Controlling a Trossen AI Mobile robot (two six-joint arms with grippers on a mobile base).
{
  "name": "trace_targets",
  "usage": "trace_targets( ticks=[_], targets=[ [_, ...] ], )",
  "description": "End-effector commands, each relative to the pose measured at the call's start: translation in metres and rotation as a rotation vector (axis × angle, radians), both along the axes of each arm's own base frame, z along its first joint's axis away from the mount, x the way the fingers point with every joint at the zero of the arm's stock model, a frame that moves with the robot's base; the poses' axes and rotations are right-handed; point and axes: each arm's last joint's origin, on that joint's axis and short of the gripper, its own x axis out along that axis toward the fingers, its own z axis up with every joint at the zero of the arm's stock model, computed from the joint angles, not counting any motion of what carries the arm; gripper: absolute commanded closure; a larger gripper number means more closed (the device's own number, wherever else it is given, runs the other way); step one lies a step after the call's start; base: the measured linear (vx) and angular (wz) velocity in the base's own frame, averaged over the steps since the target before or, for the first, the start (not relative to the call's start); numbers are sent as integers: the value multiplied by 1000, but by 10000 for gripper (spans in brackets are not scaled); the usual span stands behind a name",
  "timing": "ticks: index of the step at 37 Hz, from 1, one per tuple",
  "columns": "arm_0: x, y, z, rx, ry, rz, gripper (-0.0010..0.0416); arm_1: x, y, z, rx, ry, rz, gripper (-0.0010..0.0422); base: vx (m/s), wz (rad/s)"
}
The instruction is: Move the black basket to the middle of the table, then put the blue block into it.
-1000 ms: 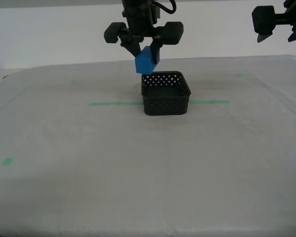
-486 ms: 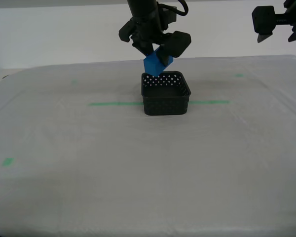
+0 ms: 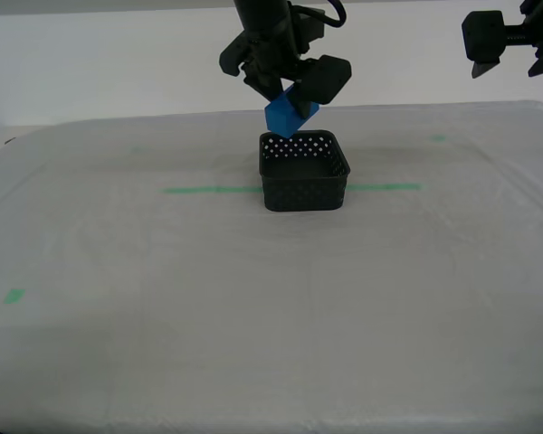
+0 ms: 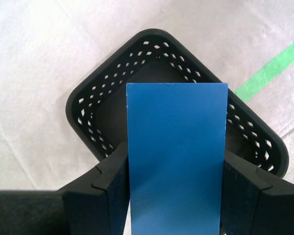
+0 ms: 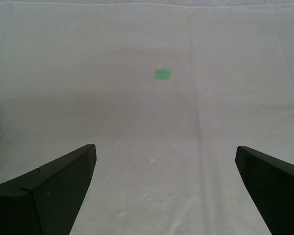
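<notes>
Exterior view: at its far left, low on the table (image 3: 118, 344), a small green tape mark (image 3: 14, 296) is seen on the whitish sheeting. Further right, a thin green tape line (image 3: 208, 190) is laid across the table and is interrupted by the black basket (image 3: 304, 172), which is set about midway across the table, toward its far side. The basket is upright, and its perforated far wall is seen through the open top.

Just above the basket's far left corner the blue block (image 3: 290, 112) is held tilted, clear of the rim, by my second gripper (image 3: 288, 101). In the second wrist view the block (image 4: 175, 156) is seen clamped between the two black fingers (image 4: 112, 186), the jaws being closed onto its sides, with the basket (image 4: 108, 98) directly beneath and a piece of green tape (image 4: 272, 68) beside it.

At the exterior view's upper right, well apart from the basket, my first gripper (image 3: 511, 50) is seen raised above the table's far edge. In the first wrist view its fingers (image 5: 54, 191) are spread wide and nothing is held between them; only bare sheeting and a small green mark (image 5: 162, 74) are seen below.
</notes>
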Motion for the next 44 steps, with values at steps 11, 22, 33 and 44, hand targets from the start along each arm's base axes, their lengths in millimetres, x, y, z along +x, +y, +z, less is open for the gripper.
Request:
trace_targets(
  ticks=[11,22,33,44],
  targets=[
    [0,0,0,0,-2,0,7,0,1,-3,16,-3,-10,165,0,0],
    [0,0,0,0,-2,0,7,0,2,-3,50,-22,-29,37,0,0],
    [0,0,0,0,-2,0,7,0,2,-3,55,-23,-39,13,0,0],
    [0,0,0,0,-2,0,7,0,6,-1,14,32,29,11,0,0]
  ],
)
